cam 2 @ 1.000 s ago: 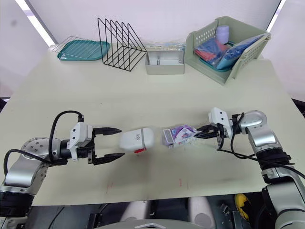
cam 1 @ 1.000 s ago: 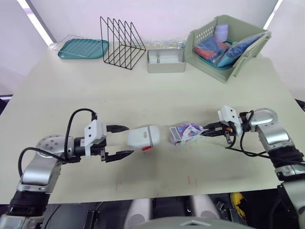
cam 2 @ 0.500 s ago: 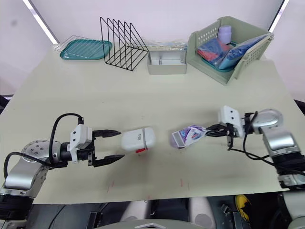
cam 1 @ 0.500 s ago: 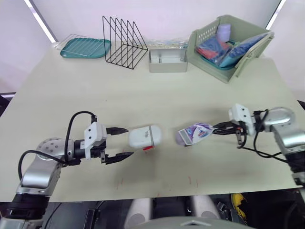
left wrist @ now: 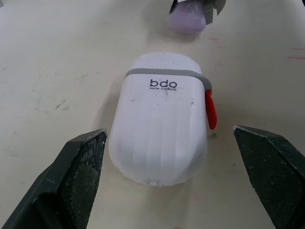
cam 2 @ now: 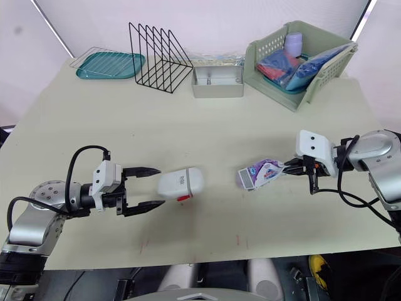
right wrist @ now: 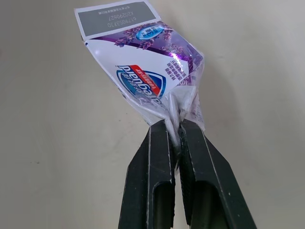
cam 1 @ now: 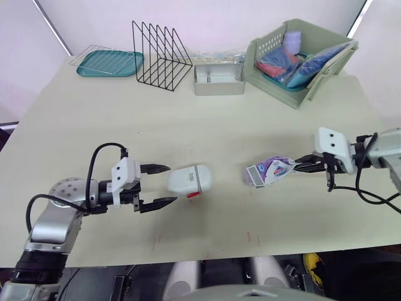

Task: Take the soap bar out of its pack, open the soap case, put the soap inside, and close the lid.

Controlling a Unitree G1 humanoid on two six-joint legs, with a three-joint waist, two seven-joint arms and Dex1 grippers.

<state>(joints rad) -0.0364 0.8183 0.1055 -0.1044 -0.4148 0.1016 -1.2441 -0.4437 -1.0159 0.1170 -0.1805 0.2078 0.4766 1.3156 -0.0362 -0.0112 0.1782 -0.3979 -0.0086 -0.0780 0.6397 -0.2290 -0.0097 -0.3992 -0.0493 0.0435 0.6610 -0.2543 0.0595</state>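
Note:
The white soap case [cam 1: 188,180], with a grey band and a red clasp, lies closed on the table [cam 1: 207,132] left of centre. My left gripper [cam 1: 161,184] is open just left of it, fingers either side of its near end without touching; the left wrist view shows the case [left wrist: 162,129] lying ahead between the fingertips [left wrist: 78,162]. My right gripper [cam 1: 299,165] is shut on the crimped end of the purple-and-white soap pack [cam 1: 270,170], held low at centre right, seen as pack [right wrist: 143,76] and gripper [right wrist: 174,126]. A lilac soap bar [left wrist: 188,19] pokes from the pack's open end.
Along the back edge stand a teal tray [cam 1: 109,64], a black wire rack [cam 1: 160,56], a grey metal tin [cam 1: 218,80] and a green basket [cam 1: 301,94] full of packets. Bare tabletop separates the case from the pack.
My right gripper has drawn the soap pack to the right, away from the case, widening the gap. The left gripper and the case have stayed put.

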